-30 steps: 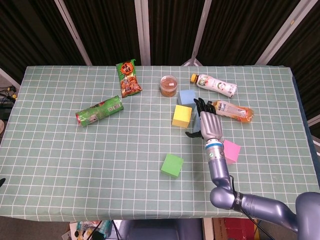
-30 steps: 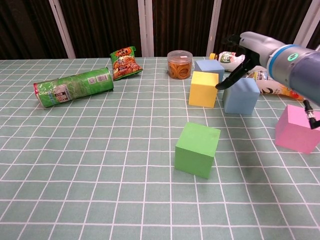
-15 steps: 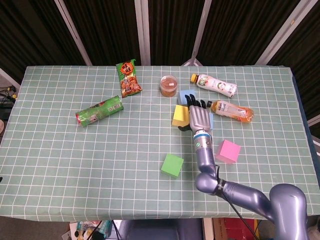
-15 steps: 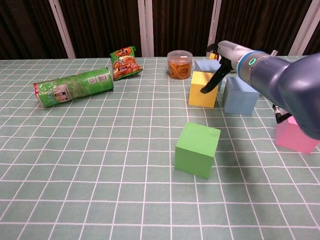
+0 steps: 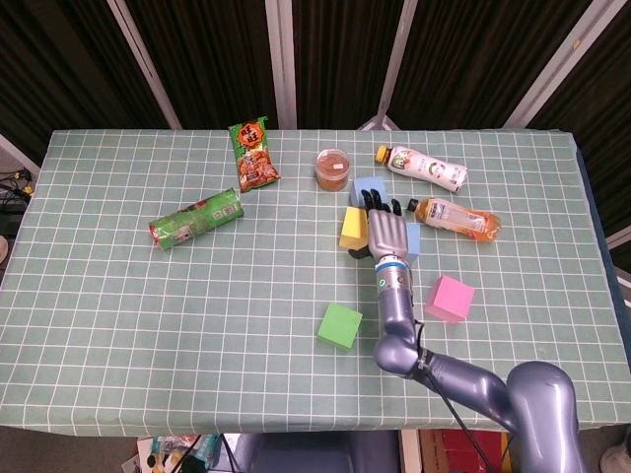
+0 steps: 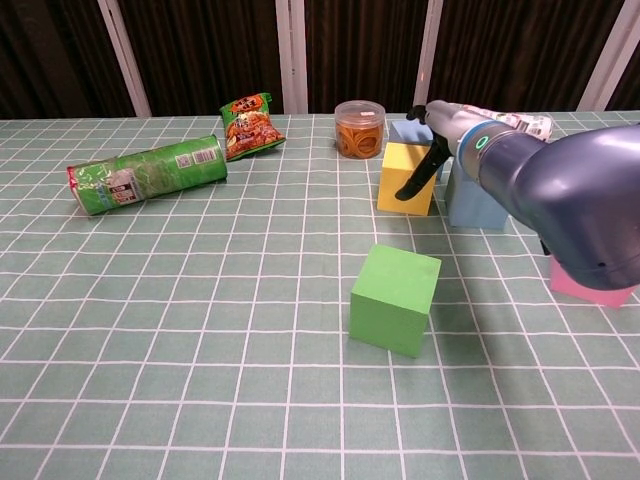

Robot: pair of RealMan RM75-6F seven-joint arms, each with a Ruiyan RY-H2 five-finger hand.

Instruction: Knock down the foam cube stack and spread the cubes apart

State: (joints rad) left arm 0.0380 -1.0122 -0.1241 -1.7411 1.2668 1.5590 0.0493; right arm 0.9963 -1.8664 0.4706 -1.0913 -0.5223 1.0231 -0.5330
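No stack stands; the foam cubes lie singly on the green checked cloth. My right hand [image 5: 386, 233] hovers with its fingers stretched out and apart, holding nothing, over the gap between the yellow cube [image 5: 349, 229] and a blue cube [image 5: 413, 237]. In the chest view the right hand [image 6: 437, 128] hangs beside the yellow cube [image 6: 405, 178], its thumb pointing down and left across the cube's front. Just behind sits a second blue cube [image 5: 365, 185]. Nearer me lie the green cube [image 5: 339, 326] and the pink cube [image 5: 450, 299]. My left hand shows in neither view.
A green snack can [image 5: 195, 219] lies at the left, a red-green snack bag [image 5: 254, 155] behind it. An orange-filled jar [image 5: 333, 169] stands close behind the cubes. Two bottles [image 5: 424, 168] [image 5: 459, 218] lie to the right of the blue cubes.
My right hand has swung left, from over the nearer blue cube to beside the yellow cube. The cubes have stayed in place.
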